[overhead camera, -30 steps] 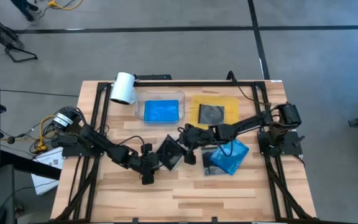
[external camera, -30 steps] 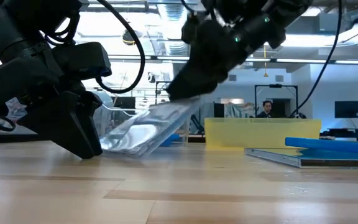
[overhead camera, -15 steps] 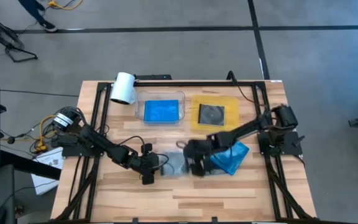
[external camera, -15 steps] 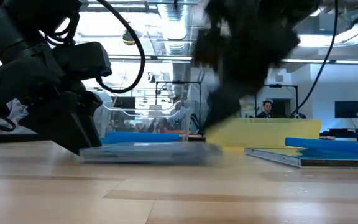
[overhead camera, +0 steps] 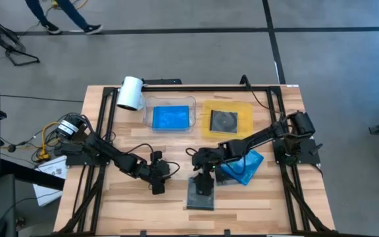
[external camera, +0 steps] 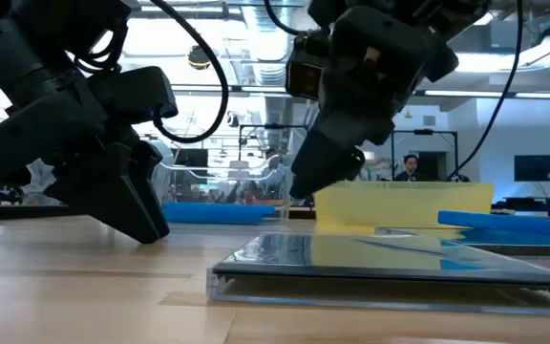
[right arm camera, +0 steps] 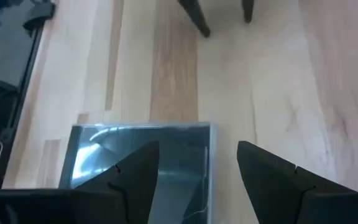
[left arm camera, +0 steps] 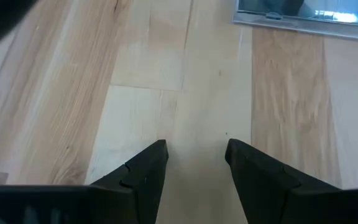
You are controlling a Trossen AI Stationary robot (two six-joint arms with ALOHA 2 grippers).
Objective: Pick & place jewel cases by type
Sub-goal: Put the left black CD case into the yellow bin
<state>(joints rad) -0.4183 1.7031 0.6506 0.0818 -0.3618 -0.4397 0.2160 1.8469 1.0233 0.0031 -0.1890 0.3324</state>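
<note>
A grey-clear jewel case [overhead camera: 201,192] lies flat on the table near its near edge, also seen as the case [external camera: 390,268] and the case [right arm camera: 142,160]. My right gripper [overhead camera: 202,172] hovers open just beyond the case's far edge, its fingers [right arm camera: 132,168] above it. My left gripper [overhead camera: 170,168] is open to the left of the case and low over bare wood; the case's edge [left arm camera: 291,15] shows ahead of it. A blue case and a grey case lie under the right forearm. One blue case [overhead camera: 172,117] is in the clear tray, and one grey case [overhead camera: 224,120] is in the yellow tray.
The clear tray [overhead camera: 149,108] and the yellow tray [overhead camera: 245,108] sit side by side near the far edge. A white cylinder [overhead camera: 130,93] lies at the far left corner. Black rails frame the table. Bare wood lies along the near edge on both sides of the case.
A second ago the grey-clear case was tilted up between both open grippers. It then dropped flat and slid toward the near edge, where it now lies apart from both. My right gripper swept toward the near edge. My left gripper stayed still.
</note>
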